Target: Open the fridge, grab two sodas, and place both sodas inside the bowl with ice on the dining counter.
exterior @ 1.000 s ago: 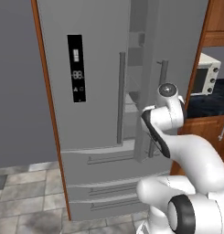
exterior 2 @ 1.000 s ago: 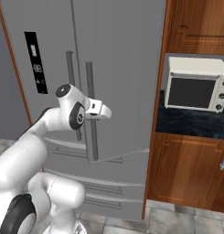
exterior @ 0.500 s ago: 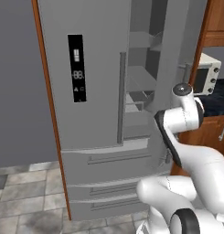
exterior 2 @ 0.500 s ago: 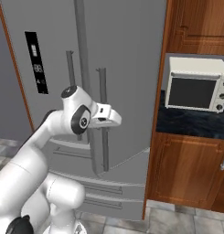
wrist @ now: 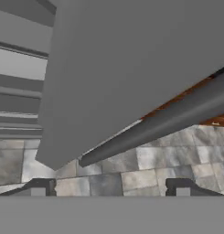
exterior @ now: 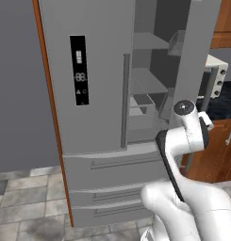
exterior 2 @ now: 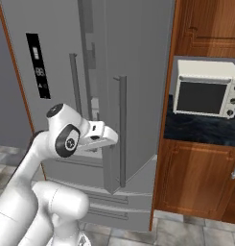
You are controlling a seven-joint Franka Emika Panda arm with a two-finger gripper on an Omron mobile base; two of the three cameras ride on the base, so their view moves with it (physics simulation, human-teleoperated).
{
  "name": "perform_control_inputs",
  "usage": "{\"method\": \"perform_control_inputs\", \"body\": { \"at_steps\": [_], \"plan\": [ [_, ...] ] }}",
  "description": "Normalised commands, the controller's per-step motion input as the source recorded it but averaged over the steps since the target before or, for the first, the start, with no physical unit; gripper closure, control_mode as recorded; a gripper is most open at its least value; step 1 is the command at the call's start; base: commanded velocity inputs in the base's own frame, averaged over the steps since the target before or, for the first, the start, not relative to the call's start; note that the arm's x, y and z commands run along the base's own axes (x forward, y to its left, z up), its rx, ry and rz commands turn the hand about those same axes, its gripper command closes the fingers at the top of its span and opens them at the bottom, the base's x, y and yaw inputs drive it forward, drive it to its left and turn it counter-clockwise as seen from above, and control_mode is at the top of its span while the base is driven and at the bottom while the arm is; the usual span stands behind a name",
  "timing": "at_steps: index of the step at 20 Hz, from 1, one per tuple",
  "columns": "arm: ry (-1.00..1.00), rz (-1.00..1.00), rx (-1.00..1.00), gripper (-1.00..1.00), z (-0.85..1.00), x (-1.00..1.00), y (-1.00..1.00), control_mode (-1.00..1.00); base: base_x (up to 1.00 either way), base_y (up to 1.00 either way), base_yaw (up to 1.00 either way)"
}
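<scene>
Grey tiled kitchen floor, grey wall at left, brown wood cabinets at right.

Left base view: fridge (exterior: 103, 94) fills the middle. Left door shut, black display strip (exterior: 79, 69) on it, bar handle (exterior: 125, 101) along its inner edge. Right door (exterior: 194, 52) swung partly open toward the camera. Inside, bare grey shelves (exterior: 147, 77) and door bins; no sodas can be made out on what shows. Three drawers (exterior: 112, 188) below, all shut. White toaster oven (exterior: 216, 77) peeks past the open door, on a dark counter. Arm rises from lower right, wrist sits just in front of the open door's lower edge; the fingers cannot be told apart here. Versus half a second ago the door stands wider, more shelf shows, and the wrist sits lower and nearer the camera.

Right base view: open door (exterior 2: 133, 86) seen edge-on, its bar handle (exterior 2: 122, 129) facing out. Hand (exterior 2: 105, 139) at the door's lower inner edge, just beside the handle, not around it. Toaster oven (exterior 2: 207, 89) on the wall counter (exterior 2: 200, 127), wood cabinet (exterior 2: 195, 178) under it. One second ago the hand was at the handle with the doors almost shut; now the door is swung out and the hand is off the bar.

Hand view: gripper (wrist: 111, 187) fingertips stand wide apart at the bottom, nothing between them. Door's lower corner (wrist: 131, 68) and dark handle bar (wrist: 168, 121) cross above, clear of both tips. Floor tiles (wrist: 131, 169) behind, drawer fronts (wrist: 19, 91) at left.
</scene>
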Motion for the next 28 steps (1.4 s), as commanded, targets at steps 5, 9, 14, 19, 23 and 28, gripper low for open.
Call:
{"method": "perform_control_inputs", "body": {
  "at_steps": [5,9,14,19,23,28],
  "plan": [
    [0.00,0.06,-0.21,-1.00,0.00,-0.56,0.89,-1.00,0.00,0.00,0.00],
    [0.00,0.02,-0.21,-1.00,0.09,-0.04,1.00,-1.00,0.00,0.00,0.00],
    [0.00,0.00,-0.14,-1.00,0.20,0.41,0.86,-1.00,0.00,0.00,0.00],
    [0.04,0.00,-0.10,-1.00,0.08,0.68,0.27,-1.00,0.00,0.00,0.00],
    [0.04,0.01,-0.04,-1.00,0.00,0.80,0.00,-1.00,0.00,0.00,0.00],
    [0.01,0.03,-0.01,-1.00,0.15,0.80,0.03,-1.00,0.00,0.00,0.00]
  ]
}}
